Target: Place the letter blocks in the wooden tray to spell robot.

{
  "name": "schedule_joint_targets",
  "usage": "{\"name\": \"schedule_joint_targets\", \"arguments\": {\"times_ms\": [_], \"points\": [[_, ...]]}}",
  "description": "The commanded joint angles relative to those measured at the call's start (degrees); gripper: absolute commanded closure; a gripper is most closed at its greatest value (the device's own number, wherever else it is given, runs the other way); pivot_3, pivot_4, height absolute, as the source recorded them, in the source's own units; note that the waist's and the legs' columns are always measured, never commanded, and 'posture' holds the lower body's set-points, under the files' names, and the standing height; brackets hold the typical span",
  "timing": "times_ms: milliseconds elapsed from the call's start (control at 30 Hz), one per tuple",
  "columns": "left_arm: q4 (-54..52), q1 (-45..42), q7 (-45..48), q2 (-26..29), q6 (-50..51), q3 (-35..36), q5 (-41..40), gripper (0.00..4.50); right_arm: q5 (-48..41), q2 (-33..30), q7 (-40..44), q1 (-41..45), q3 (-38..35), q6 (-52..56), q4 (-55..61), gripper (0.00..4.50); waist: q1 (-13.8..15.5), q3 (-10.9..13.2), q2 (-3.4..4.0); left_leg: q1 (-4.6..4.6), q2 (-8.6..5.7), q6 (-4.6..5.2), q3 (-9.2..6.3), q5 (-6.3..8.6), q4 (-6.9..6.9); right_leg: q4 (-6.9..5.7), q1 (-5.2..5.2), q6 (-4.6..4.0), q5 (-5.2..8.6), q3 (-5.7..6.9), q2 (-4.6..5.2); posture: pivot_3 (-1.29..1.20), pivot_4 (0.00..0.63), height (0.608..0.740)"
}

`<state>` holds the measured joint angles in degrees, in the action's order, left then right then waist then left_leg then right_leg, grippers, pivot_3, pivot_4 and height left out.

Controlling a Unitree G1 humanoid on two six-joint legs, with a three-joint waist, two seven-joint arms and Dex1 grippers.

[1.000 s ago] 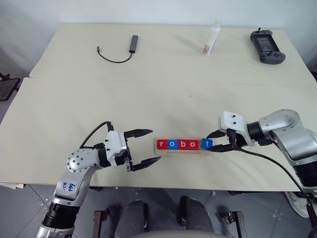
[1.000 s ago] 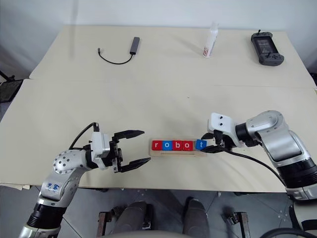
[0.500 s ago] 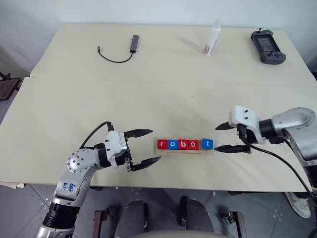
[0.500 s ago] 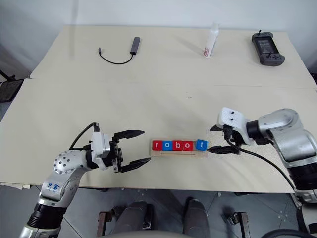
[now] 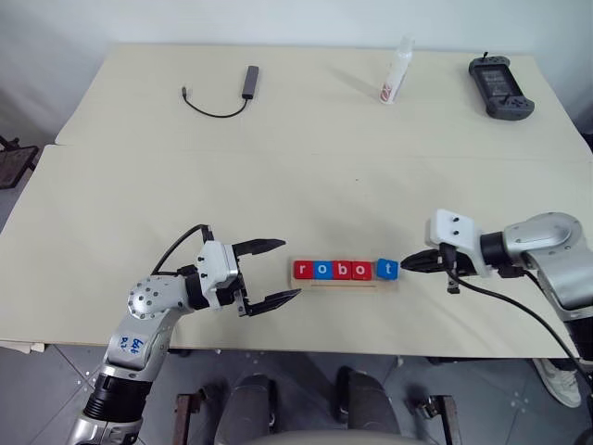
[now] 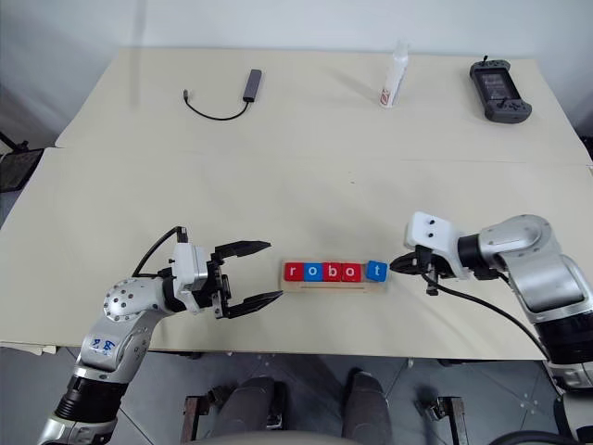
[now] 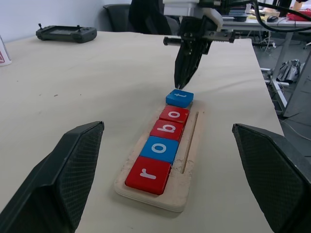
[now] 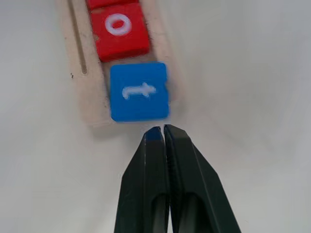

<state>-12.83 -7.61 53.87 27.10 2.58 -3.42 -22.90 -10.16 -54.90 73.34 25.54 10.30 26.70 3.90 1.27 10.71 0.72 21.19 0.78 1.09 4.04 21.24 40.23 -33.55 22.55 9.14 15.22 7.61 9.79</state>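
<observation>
Right gripper (image 8: 161, 130) pinched closed and empty, tips just beside the blue t block (image 5: 388, 269). Left gripper (image 5: 275, 272) spread wide, near the wooden tray (image 7: 190, 160). Far off: cable (image 5: 215, 103), bottle (image 5: 396, 72), controller (image 5: 499, 86).

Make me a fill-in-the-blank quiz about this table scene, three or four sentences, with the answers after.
1. The tiles in the tray spell ____.
2. The t tile is coloured ____.
3. The right tool, just off the t tile, has its fingers ____.
4. The left tool, near the tray's r end, has its fingers ____.

Answers: robot; blue; shut; open
</observation>
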Motion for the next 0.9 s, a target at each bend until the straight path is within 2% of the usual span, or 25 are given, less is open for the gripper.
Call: {"name": "schedule_joint_targets", "arguments": {"times_ms": [33,433,533,600,700,800,900], "points": [[-1.6,0.2,0.0,0.3,-0.5,0.2,-0.1,0.00,-0.1,-0.2,0.3,1.5,0.2,1.6,2.4,4.46,0.1,0.0,0.00,0.00,0.00,0.00,0.00,0.00,0.00,0.00,0.00,0.00,0.00,0.00,0.00,0.00,0.150,0.740],[-1.3,-0.1,-0.2,0.1,-0.5,0.1,0.0,0.00,-1.6,-0.3,0.6,1.6,-0.2,5.1,7.0,4.46,0.0,0.0,0.00,0.01,0.00,0.00,-0.02,0.00,0.00,0.01,0.00,0.00,0.00,0.00,-0.01,0.00,0.150,0.740],[-1.2,-0.1,0.0,0.1,-0.7,0.0,0.1,0.00,-2.2,-0.6,-0.8,0.5,-2.7,5.5,6.9,4.46,0.1,0.0,0.00,0.01,0.00,0.00,-0.02,0.00,0.00,0.00,0.00,0.00,0.00,0.01,-0.01,0.00,0.150,0.740],[-0.9,-0.1,0.2,0.3,-0.9,0.2,0.1,0.00,-3.8,-0.1,-2.9,-1.3,-7.0,4.6,6.3,4.46,0.2,0.0,0.00,0.02,-0.01,0.00,-0.02,0.00,0.00,0.01,0.00,0.00,0.00,0.01,0.00,0.00,0.150,0.740],[-0.6,0.5,0.8,1.4,-1.1,1.0,0.2,0.00,-8.9,-0.2,-2.7,-7.8,-15.1,4.8,9.1,3.89,0.3,0.0,-0.01,0.04,-0.02,0.00,-0.03,0.00,0.00,0.01,0.00,0.00,0.00,0.02,0.00,0.00,0.150,0.740],[-0.1,1.5,2.2,3.3,-1.0,2.4,-0.5,0.00,-10.2,2.5,-5.8,-16.1,-23.4,-0.8,11.7,2.90,0.2,0.0,-0.01,0.02,-0.01,0.00,-0.04,0.00,-0.06,0.03,-0.01,0.00,0.00,0.05,-0.01,0.00,0.150,0.740],[1.2,2.4,3.9,4.9,-1.3,3.8,-1.4,0.00,-10.0,3.8,-5.7,-24.8,-28.1,-6.8,12.2,1.85,0.2,0.0,-0.01,0.00,-0.02,0.00,0.01,0.00,-0.08,0.04,-0.01,0.00,0.00,0.02,-0.01,0.00,0.150,0.740]]}}
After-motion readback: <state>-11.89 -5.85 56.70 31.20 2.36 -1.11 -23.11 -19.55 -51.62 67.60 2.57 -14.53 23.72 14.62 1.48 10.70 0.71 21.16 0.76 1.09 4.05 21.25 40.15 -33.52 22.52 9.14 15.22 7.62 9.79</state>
